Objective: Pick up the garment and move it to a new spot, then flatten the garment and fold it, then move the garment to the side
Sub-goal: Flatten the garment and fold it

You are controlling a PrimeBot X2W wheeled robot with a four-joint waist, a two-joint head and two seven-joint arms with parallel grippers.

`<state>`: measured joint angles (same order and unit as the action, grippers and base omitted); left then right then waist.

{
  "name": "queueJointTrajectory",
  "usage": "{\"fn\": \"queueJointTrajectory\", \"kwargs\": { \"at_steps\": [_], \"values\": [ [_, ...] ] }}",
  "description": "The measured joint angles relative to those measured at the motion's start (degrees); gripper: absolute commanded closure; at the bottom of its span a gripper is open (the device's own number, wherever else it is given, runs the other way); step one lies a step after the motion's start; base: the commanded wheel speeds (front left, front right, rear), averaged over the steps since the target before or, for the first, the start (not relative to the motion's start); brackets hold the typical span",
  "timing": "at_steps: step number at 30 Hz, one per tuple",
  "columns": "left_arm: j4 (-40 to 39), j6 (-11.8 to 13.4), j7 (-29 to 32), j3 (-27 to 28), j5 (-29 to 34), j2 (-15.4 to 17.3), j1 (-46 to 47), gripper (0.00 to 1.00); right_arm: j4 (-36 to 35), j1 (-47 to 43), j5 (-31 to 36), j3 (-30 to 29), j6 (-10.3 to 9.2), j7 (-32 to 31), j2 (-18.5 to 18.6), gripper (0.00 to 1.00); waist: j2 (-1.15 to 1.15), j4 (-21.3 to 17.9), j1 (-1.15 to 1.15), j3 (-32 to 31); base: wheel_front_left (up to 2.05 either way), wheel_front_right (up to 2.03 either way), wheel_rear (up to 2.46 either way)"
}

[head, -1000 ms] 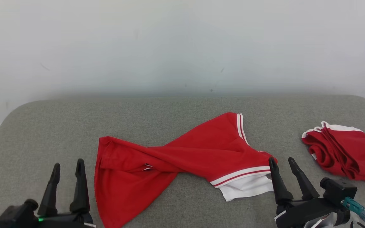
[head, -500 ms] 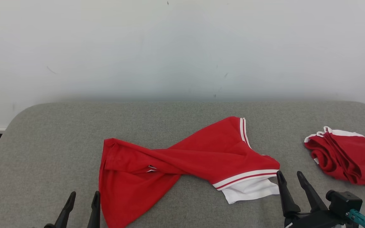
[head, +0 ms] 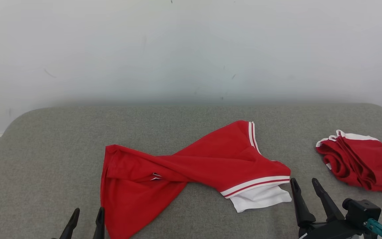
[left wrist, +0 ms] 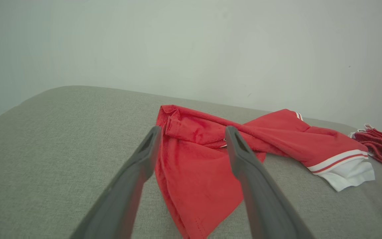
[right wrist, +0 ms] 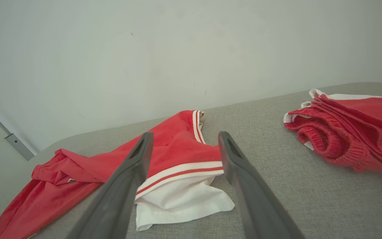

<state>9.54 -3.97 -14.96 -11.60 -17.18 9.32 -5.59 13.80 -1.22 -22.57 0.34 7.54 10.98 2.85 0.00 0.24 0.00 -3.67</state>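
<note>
Here the garment (head: 211,162) lies just beside the right gripper (head: 303,181).

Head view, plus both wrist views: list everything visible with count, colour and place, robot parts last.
twisted garment: one, red with white striped trim and a white end, lying mid-surface, stretched left to right
bunched garment: one, red with white edging, far right of the surface, apart from the twisted one
padded surface: one, grey fabric with rounded corners, under both garments
wall: one, pale, behind the surface
left pincer: one, dark, open, lower left, beside the twisted garment's left end, holding nothing
right pincer: one, dark, open, lower right, just right of the white end, holding nothing
</note>
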Motion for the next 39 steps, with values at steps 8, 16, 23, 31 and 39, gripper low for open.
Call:
{"fn": "queueJointTrajectory", "kwargs": {
  "at_steps": [8, 16, 23, 31, 39],
  "values": [
    [0.89, -0.09, 0.0, 0.69, -0.63, -0.29, 0.3, 0.0, -0.09, 0.01, 0.21, 0.26, 0.01, -0.92, 0.0, 0.0, 0.0, 0.14, 0.0, 0.29, 0.0, 0.0, 0.0],
    [0.64, -0.14, 0.0, 1.18, -0.58, -0.42, 0.87, 0.0, -0.36, 0.01, 0.6, 0.29, 0.0, -1.16, 0.0, 0.0, 0.0, 0.33, 0.0, 0.48, 0.0, 0.0, 0.0],
    [1.12, -0.44, 0.0, 0.98, -0.58, -0.64, 0.97, 0.0, -0.45, 0.01, 1.53, 0.18, 0.01, -1.92, 0.0, 0.0, 0.0, 0.21, 0.0, 0.56, 0.0, 0.0, 0.0],
    [3.58, -1.58, 4.55, -2.25, 0.13, 0.3, 6.61, 0.0, 0.56, 0.08, 3.31, -4.44, 0.0, -9.1, 0.01, 0.0, 0.0, 0.2, 0.0, 1.27, 0.0, 0.0, 0.0],
    [6.11, -2.1, 11.48, -5.52, 1.55, 0.79, 14.35, 0.0, 0.69, 0.92, 5.63, -6.89, 0.0, -18.66, 0.0, 0.0, 0.0, -0.13, 0.0, 2.64, 0.0, 0.0, 0.0]
  ]
}}
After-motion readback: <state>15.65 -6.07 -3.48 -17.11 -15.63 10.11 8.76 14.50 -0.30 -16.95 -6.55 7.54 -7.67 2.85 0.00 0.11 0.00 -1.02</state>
